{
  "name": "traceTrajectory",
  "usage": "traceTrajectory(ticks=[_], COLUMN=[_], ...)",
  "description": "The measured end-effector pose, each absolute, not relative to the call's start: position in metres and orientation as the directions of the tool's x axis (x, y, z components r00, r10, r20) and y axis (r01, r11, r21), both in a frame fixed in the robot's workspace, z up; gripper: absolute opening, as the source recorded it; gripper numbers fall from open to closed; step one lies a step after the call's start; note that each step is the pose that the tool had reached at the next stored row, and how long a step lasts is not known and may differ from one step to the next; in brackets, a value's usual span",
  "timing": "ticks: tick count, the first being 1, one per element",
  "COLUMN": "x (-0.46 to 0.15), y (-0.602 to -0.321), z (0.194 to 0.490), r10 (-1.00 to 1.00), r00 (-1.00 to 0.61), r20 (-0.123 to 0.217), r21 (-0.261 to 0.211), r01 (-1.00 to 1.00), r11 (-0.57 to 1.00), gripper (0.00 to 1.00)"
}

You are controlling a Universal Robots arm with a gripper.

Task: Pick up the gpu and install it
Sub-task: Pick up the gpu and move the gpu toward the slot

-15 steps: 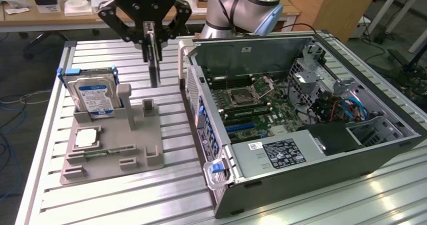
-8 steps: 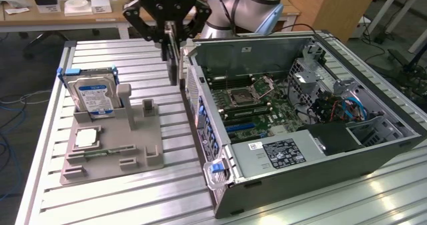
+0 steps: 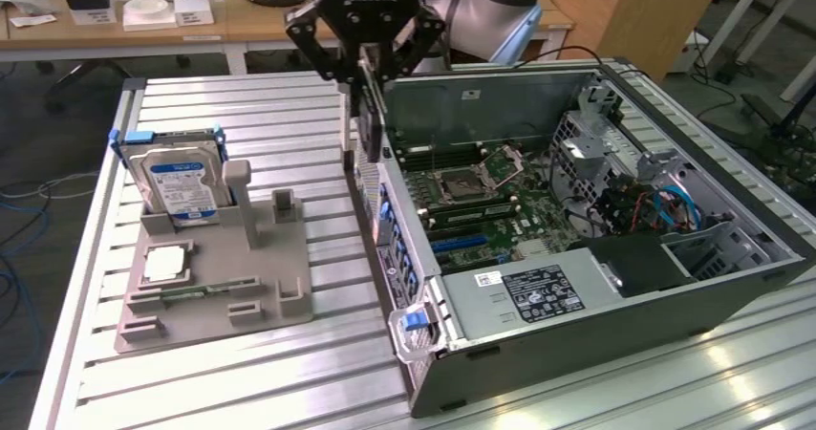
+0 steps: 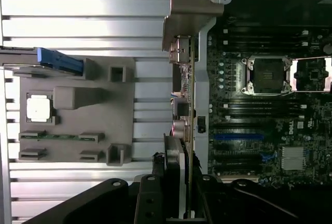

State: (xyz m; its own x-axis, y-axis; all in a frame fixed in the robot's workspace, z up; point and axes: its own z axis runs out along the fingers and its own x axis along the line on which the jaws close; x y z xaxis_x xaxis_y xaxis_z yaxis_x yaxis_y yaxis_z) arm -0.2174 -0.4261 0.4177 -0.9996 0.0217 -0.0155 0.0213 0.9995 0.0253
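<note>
Your black pincer (image 3: 370,70) is clamped on the gpu (image 3: 371,124), a thin dark card hanging on edge, with its bent grey metal bracket (image 4: 189,6) showing. It hangs just above the open computer case (image 3: 612,325), about over the wall facing the matte grey moulded fixture (image 3: 274,258). Inside the case lies the green motherboard (image 3: 491,201). Beside the case, a silver hard drive (image 3: 179,186) stands upright in that fixture.

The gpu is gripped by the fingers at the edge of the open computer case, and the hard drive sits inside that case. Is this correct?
Not fully. The gpu is gripped by the fingers at the edge of the open computer case, but the hard drive stands in the grey holder outside it, as the exterior view shows.
</note>
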Motion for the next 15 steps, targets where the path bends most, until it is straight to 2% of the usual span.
traceTrajectory(ticks=[15], x=[-0.145], y=[-0.426], z=[0.411], r10=[0.022], r00=[-1.000], r20=[-0.021], r21=[0.026], r01=[0.021], r11=[0.999], gripper=[0.28])
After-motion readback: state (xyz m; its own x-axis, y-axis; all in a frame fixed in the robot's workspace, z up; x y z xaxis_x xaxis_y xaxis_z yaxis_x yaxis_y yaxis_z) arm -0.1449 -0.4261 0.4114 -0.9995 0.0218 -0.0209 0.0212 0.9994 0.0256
